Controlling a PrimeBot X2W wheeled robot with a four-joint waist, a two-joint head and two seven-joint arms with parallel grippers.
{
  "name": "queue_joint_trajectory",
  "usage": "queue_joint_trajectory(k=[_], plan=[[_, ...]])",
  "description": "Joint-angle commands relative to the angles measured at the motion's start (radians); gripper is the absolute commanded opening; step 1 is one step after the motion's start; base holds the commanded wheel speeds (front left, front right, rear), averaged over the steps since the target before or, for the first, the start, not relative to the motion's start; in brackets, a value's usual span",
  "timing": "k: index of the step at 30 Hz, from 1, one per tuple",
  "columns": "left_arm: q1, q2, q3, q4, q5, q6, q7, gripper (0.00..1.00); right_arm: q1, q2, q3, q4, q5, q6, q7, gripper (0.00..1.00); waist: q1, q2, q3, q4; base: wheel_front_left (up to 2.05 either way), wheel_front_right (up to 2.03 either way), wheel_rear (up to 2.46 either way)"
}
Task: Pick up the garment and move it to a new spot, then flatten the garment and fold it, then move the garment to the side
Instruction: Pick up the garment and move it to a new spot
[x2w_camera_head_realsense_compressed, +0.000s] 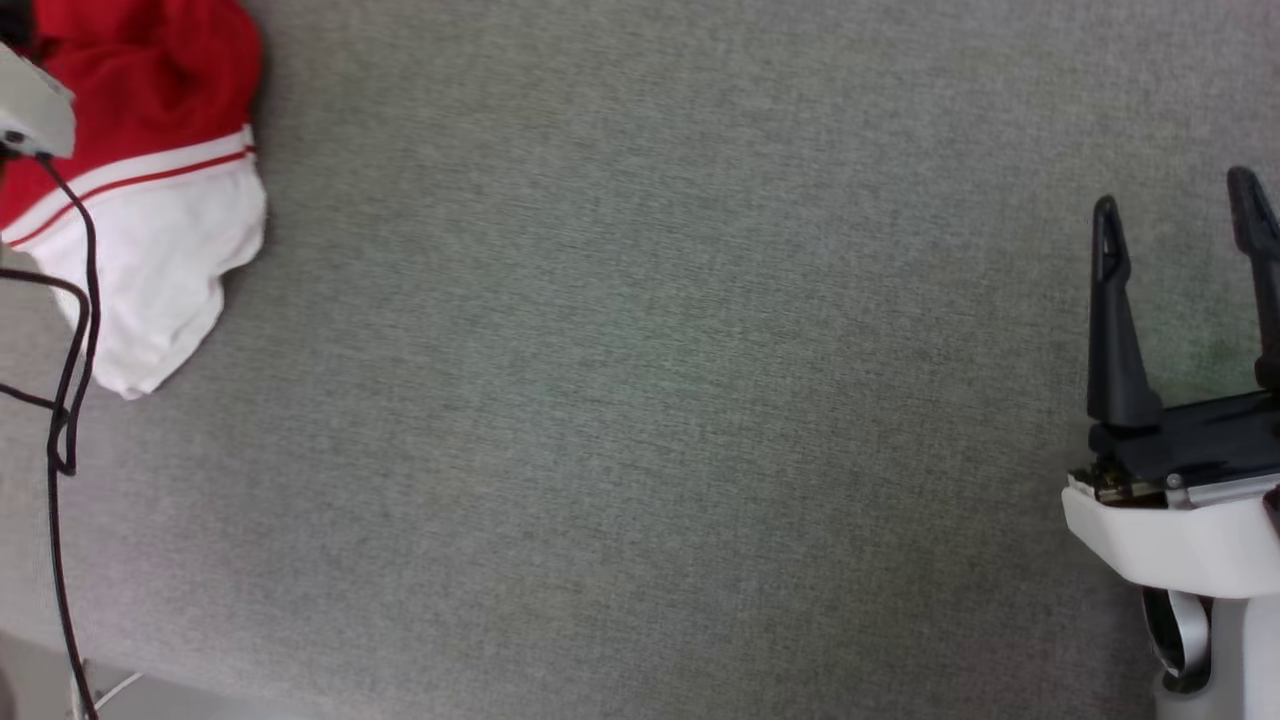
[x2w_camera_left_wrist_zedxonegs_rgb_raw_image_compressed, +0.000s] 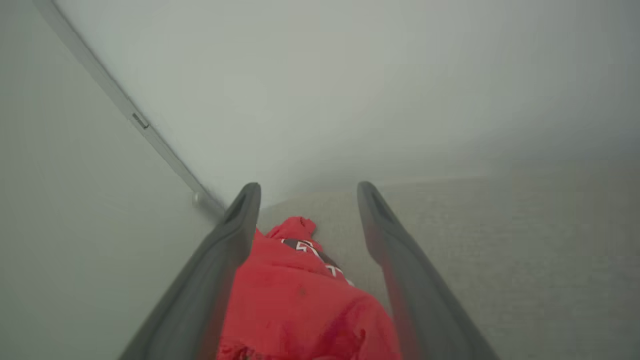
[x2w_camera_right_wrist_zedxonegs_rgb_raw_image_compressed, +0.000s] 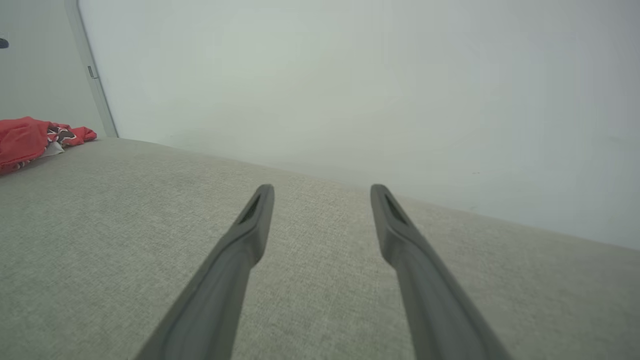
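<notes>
Head view puts the garment (x2w_camera_head_realsense_compressed: 150, 200) at your far upper left, bunched on the grey woven bench (x2w_camera_head_realsense_compressed: 640, 400): red body uppermost, then the white-and-red striped trim, then a white end trailing toward the picture's bottom. Its upper and left parts run off the picture, and a pale forearm shell (x2w_camera_head_realsense_compressed: 35, 105) with a black cable (x2w_camera_head_realsense_compressed: 70, 380) crosses in front of it. Your right claw (x2w_camera_head_realsense_compressed: 1175, 195) stands at the right edge, well apart from the garment, fingers spread with bare bench between them; its outer finger is cut by the picture's edge. In the left wrist view your left claw (x2w_camera_left_wrist_zedxonegs_rgb_raw_image_compressed: 307, 192) is spread too, pinching nothing, with the red fabric heaped between its two fingers; you cannot tell whether either finger touches the cloth, since both blur where they pass it. A dark patterned patch on the garment is too small to read. Behind the bench rises a pale, hazy wall (x2w_camera_right_wrist_zedxonegs_rgb_raw_image_compressed: 350, 75) with a grey strip (x2w_camera_left_wrist_zedxonegs_rgb_raw_image_compressed: 125, 107) running up it
</notes>
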Motion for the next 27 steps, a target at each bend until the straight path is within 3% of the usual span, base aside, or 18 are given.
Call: queue_joint_trajectory(k=[1, 4, 11, 15, 18, 20, 21, 27], plan=[[-0.026, 0.034, -0.037, 0.016, -0.045, 0.001, 0.039, 1.00, -0.018, -0.005, 0.002, -0.012, -0.004, 0.000, -0.002, 1.00, -0.0003, 0.0000, 0.025, -0.019, 0.00, 0.00, 0.00], [-0.032, 0.069, -0.105, 0.043, -0.121, 0.001, 0.132, 1.00, -0.020, -0.005, 0.004, -0.021, -0.006, 0.000, -0.002, 1.00, -0.0003, 0.0000, 0.037, -0.023, 0.00, 0.00, 0.00], [-0.055, 0.167, -0.254, 0.098, -0.410, 0.001, 0.497, 1.00, -0.038, -0.014, 0.004, -0.035, -0.006, 0.000, -0.002, 1.00, -0.0003, 0.0000, 0.073, -0.038, 0.00, 0.00, 0.00], [-0.060, 0.184, -0.294, 0.142, -0.537, 0.001, 0.678, 1.00, -0.044, -0.016, 0.004, -0.033, -0.005, 0.000, -0.002, 1.00, -0.0003, 0.0000, 0.088, -0.048, 0.00, 0.00, 0.00], [-0.049, 0.159, -0.351, 0.199, -0.607, 0.000, 0.793, 1.00, -0.049, -0.014, 0.001, -0.028, -0.001, 0.000, -0.002, 1.00, -0.0003, 0.0000, 0.097, -0.060, 0.00, 0.00, 0.00], [-0.049, 0.155, -0.381, 0.204, -0.612, 0.000, 0.807, 1.00, -0.050, -0.012, 0.000, -0.024, 0.001, 0.000, -0.002, 1.00, -0.0003, 0.0000, 0.097, -0.061, 0.00, 0.00, 0.00], [-0.067, 0.163, -0.400, 0.211, -0.618, 0.000, 0.781, 0.00, -0.051, -0.009, 0.000, -0.016, 0.005, 0.000, -0.002, 1.00, -0.0003, 0.0000, 0.085, -0.063, 0.00, 0.00, 0.00], [-0.134, 0.236, -0.439, 0.169, -0.597, 0.000, 0.677, 0.00, -0.037, 0.002, -0.001, 0.006, 0.023, 0.000, -0.002, 1.00, -0.0003, 0.0000, 0.015, -0.064, 0.00, 0.00, 0.00]])
